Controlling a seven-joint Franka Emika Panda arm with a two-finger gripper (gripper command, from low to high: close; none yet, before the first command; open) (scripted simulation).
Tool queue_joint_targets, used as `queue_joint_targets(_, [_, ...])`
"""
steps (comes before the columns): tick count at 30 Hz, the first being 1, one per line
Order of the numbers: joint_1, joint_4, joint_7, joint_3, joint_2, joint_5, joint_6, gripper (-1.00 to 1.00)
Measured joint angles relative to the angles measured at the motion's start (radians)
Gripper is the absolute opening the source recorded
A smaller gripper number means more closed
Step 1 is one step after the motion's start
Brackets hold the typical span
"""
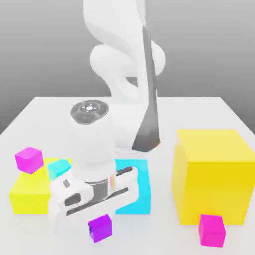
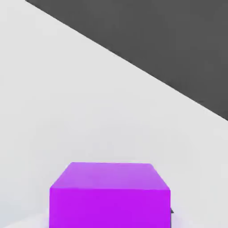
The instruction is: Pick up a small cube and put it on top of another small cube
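Note:
The small purple cube (image 1: 101,228) sits near the table's front edge, directly under my hand. In the hand view this purple cube (image 2: 109,194) looms large and close, with white table behind it. My gripper (image 1: 100,217) points straight down with its jaws shut on the purple cube's sides. The small cyan cube (image 1: 59,167) stands on a flat yellow block (image 1: 29,194) toward the exterior view's left, partly hidden behind my hand.
A small magenta cube (image 1: 29,159) also sits on the flat yellow block. A large flat cyan block (image 1: 137,191) lies behind my hand. A big yellow cube (image 1: 214,172) stands at the exterior view's right, with another small magenta cube (image 1: 212,230) in front of it.

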Motion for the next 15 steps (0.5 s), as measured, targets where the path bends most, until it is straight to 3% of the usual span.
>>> queue_joint_targets(6, [-0.098,-0.091,-0.209,-0.058,-0.218,-0.124,-0.119,-1.00])
queue_joint_targets(15, [-0.149,-0.233,-0.642,-0.179,-0.529,-0.164,-0.286,-1.00])
